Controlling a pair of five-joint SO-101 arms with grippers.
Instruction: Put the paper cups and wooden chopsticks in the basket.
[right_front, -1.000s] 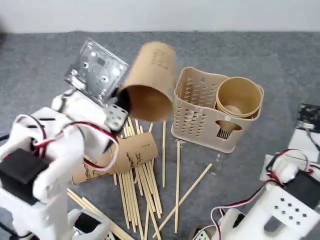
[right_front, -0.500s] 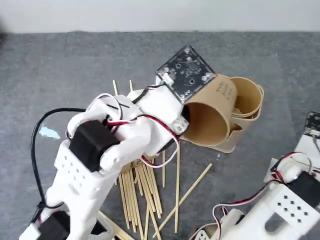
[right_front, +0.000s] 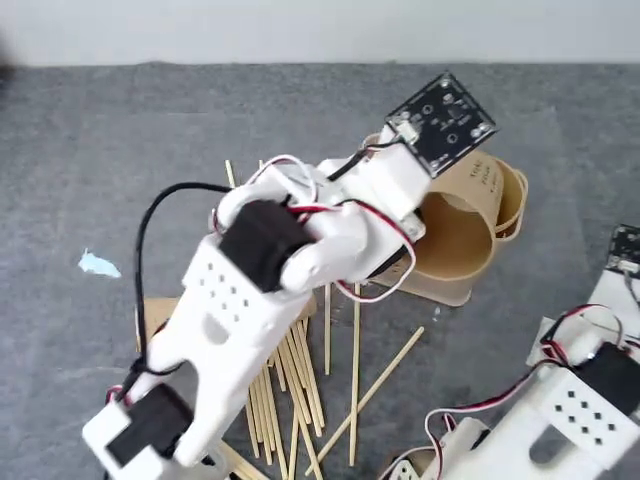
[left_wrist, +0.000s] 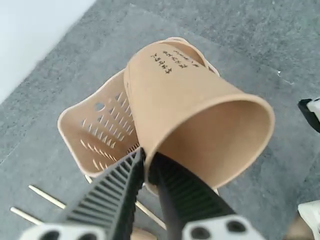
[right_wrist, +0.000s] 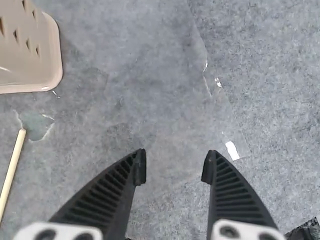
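Observation:
My left gripper (left_wrist: 146, 159) is shut on the rim of a brown paper cup (left_wrist: 195, 115), which lies tilted on its side over the beige basket (left_wrist: 97, 132). From above, that cup (right_front: 462, 225) sits over the basket (right_front: 440, 290) with its mouth facing the camera, and a second cup's rim (right_front: 518, 195) shows behind it. Several wooden chopsticks (right_front: 285, 375) lie scattered on the grey mat in front of the basket. Another paper cup (right_front: 150, 320) lies mostly hidden under the left arm. My right gripper (right_wrist: 172, 167) hangs open above bare mat beside a basket corner (right_wrist: 30, 55).
The right arm's white body (right_front: 560, 410) sits at the front right corner. One chopstick end (right_wrist: 11, 162) lies near the right gripper. A small blue scrap (right_front: 98, 264) lies on the mat at the left.
The left arm has swung right, carrying the cup from left of the basket to over it. The right arm has barely moved.

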